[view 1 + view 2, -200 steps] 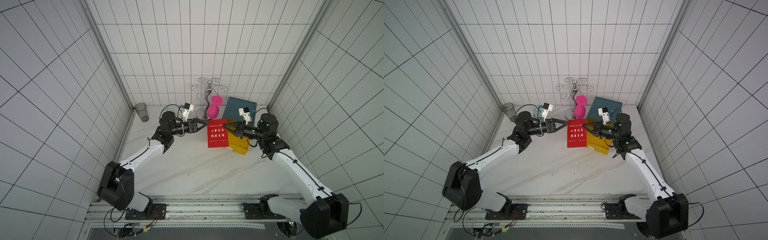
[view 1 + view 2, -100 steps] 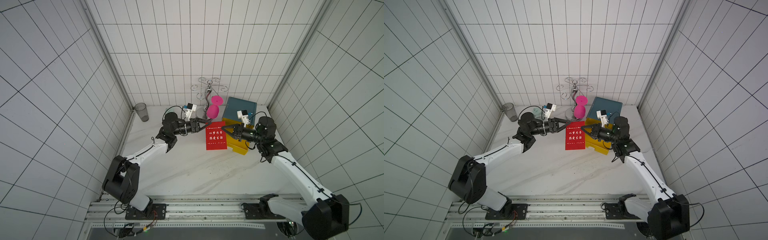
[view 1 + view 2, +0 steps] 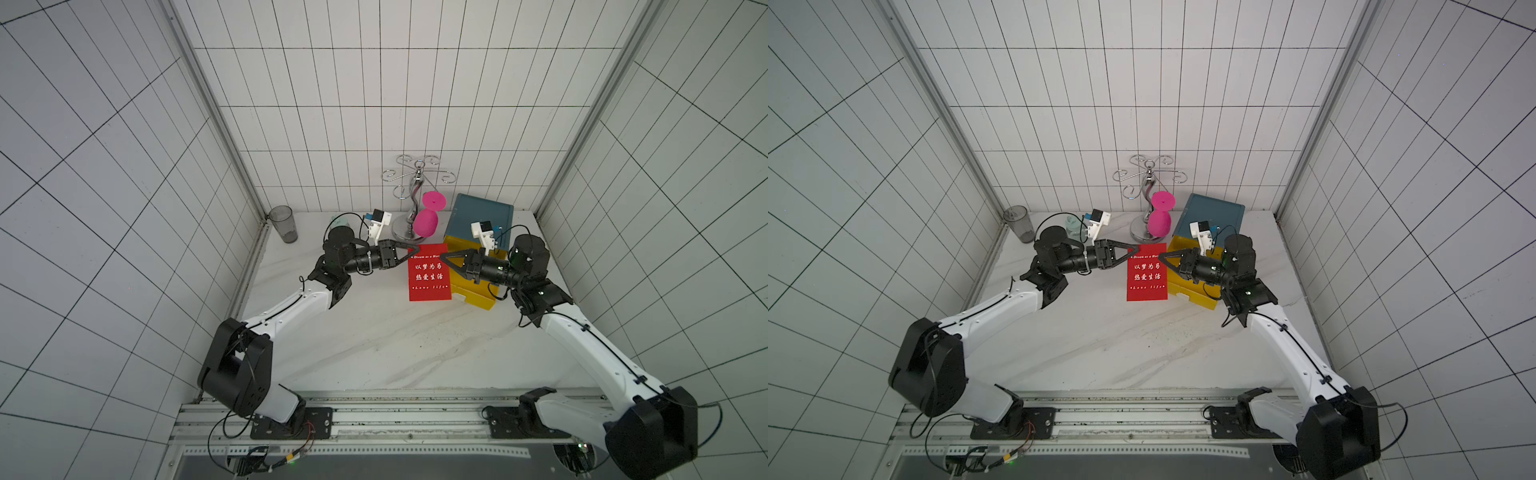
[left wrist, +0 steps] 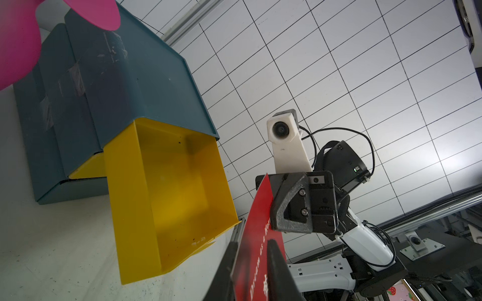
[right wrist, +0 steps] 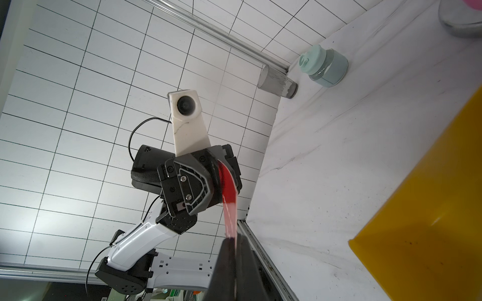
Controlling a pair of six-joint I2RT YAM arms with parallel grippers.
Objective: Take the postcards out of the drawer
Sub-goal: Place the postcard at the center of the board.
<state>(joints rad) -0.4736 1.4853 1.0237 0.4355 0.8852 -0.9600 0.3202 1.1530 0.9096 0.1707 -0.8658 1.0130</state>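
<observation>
One red postcard (image 3: 429,272) hangs in the air between the two arms, above the worktop (image 3: 374,332) and just in front of the pulled-out yellow drawer (image 3: 478,298)! The right gripper (image 3: 443,259) is clamped tight on the card's right edge. The left gripper (image 3: 411,252) has its jaws drawn almost together, closing on the far left corner. Its wrist view shows the card running between its fingers (image 4: 276,268). The drawer sticks out of a blue cabinet (image 3: 484,214).

White tiled walls (image 3: 374,104) enclose a marbled white tabletop (image 3: 374,340).
</observation>
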